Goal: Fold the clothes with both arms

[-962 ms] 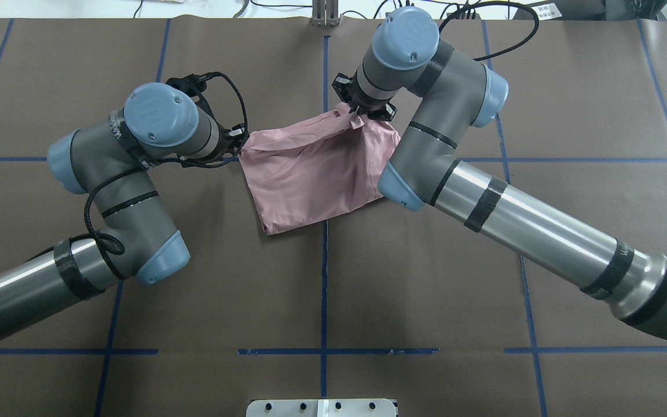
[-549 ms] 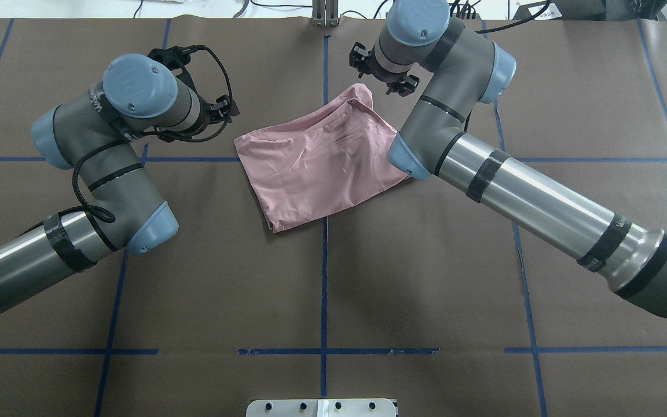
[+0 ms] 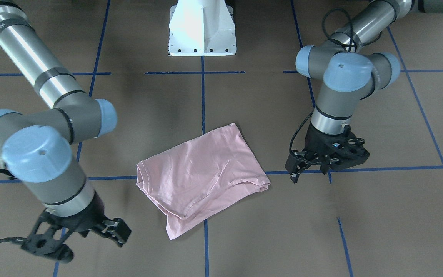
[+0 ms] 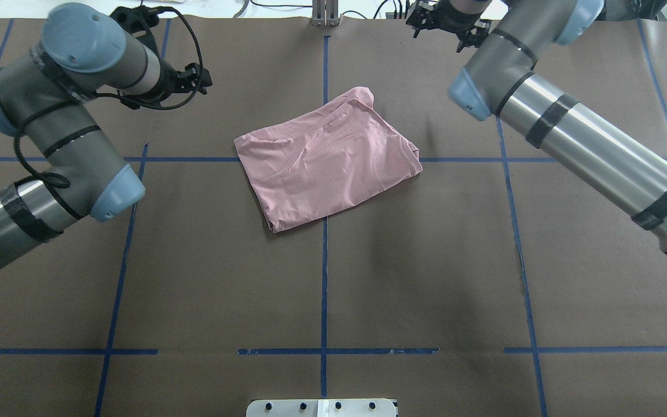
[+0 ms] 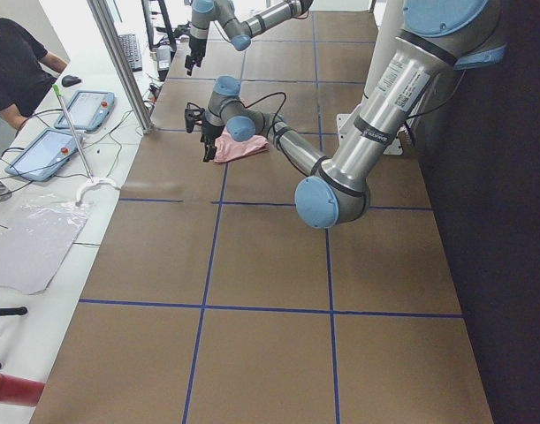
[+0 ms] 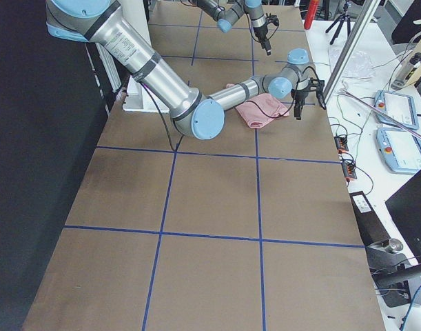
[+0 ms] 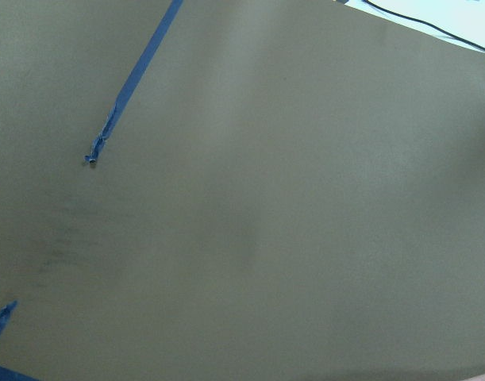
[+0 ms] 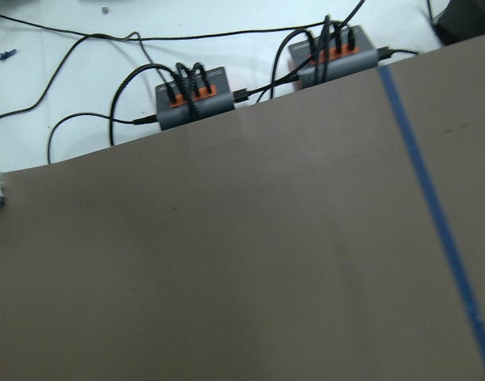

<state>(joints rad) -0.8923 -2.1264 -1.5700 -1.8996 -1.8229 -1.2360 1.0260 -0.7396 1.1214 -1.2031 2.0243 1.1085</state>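
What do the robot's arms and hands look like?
The left arm and right arm are grey and silver tubes with light blue joint caps and black bands. The left hand and right hand are black two-finger claws. Black cable loops along the left arm.

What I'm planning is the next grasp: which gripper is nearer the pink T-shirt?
The left gripper, on the front-facing view's right: it hangs close beside the T-shirt, while the right gripper is farther off.

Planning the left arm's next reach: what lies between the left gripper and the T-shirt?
Only bare brown table cover and a blue tape line separate the left gripper from the T-shirt, per the front-facing view.
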